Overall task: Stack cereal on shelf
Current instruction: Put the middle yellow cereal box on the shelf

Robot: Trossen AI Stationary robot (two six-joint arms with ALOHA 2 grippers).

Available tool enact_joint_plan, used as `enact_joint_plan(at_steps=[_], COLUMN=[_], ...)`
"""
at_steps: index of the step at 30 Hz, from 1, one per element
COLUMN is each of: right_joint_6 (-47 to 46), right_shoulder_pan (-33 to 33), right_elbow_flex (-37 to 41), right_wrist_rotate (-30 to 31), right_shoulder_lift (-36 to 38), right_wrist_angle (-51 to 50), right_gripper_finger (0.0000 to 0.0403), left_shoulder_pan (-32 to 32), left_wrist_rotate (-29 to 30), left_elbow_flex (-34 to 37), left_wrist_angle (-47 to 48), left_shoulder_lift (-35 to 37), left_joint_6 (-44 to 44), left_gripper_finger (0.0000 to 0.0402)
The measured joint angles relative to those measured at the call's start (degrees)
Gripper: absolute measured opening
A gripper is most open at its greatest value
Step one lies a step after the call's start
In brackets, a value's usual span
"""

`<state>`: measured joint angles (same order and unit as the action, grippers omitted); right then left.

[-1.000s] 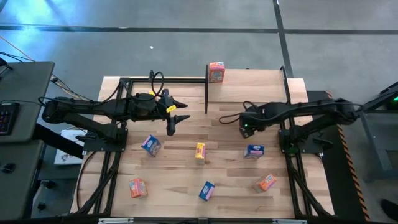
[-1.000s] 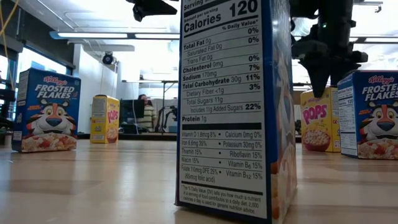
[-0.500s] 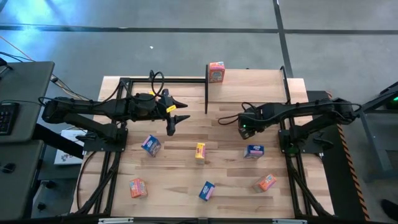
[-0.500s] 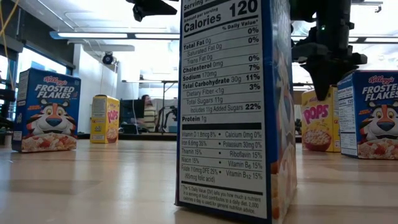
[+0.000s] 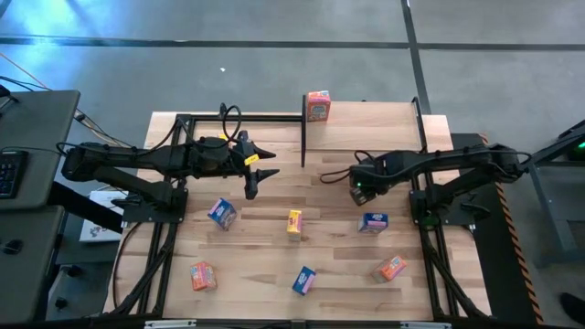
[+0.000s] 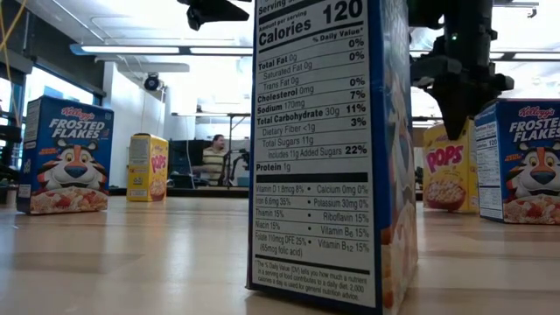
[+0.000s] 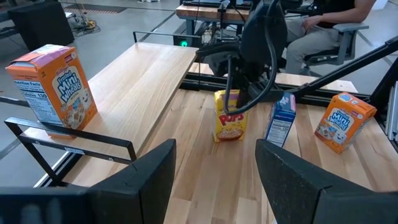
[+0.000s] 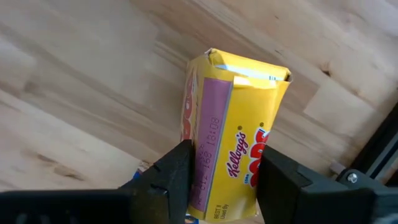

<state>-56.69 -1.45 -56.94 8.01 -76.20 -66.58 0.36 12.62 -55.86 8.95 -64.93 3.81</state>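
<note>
Looking straight down from the high view, you see your right claw [image 5: 357, 193] poised over the middle-right of the bench [image 5: 274, 274], while your left claw [image 5: 257, 175] hangs part open and holding nothing over the bench's left-centre; the shelf [image 5: 366, 128] sits at the far edge with one orange-pink Mini-Wheats box [image 5: 318, 106] standing on its far left corner, and loose boxes lie nearer you: a blue one [image 5: 222, 213], a yellow one [image 5: 293, 222], another blue one [image 5: 373, 221], two orange-pink ones [image 5: 202, 275] [image 5: 392, 267] and a third blue one [image 5: 303, 280]. From the low view, a blue box's nutrition panel [image 6: 319, 149] fills the middle, Frosted Flakes boxes [image 6: 65, 155] stand at both sides, and the right claw comes down just in front of a yellow Pops box [image 6: 448, 171]. Through the left wrist view, you see that Pops box upright on the bench beside the shelf, under the right claw. Through the right wrist view, its fingers [image 8: 171, 171] are clamped on the Pops box's two sides.
</note>
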Motion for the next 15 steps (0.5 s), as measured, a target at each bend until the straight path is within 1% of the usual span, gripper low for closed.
enact_joint_plan(at_steps=[7,15], right_joint_6=[4.8,14.1], right_shoulder_pan=[0.0,-0.2], right_elbow_flex=[-4.5,-11.3], right_wrist_rotate=[-0.4,-1.8], right_shoulder_lift=[0.0,0.0], right_wrist_angle=[0.0,-0.4], right_gripper_finger=[0.0140,0.0140], left_shoulder_pan=[0.0,0.5], left_wrist_rotate=[0.0,0.0], left_elbow_flex=[0.0,0.0], left_wrist_angle=[0.0,0.0], left_shoulder_lift=[0.0,0.0], left_joint_6=[0.0,0.0], left_gripper_finger=[0.0211,0.0211])
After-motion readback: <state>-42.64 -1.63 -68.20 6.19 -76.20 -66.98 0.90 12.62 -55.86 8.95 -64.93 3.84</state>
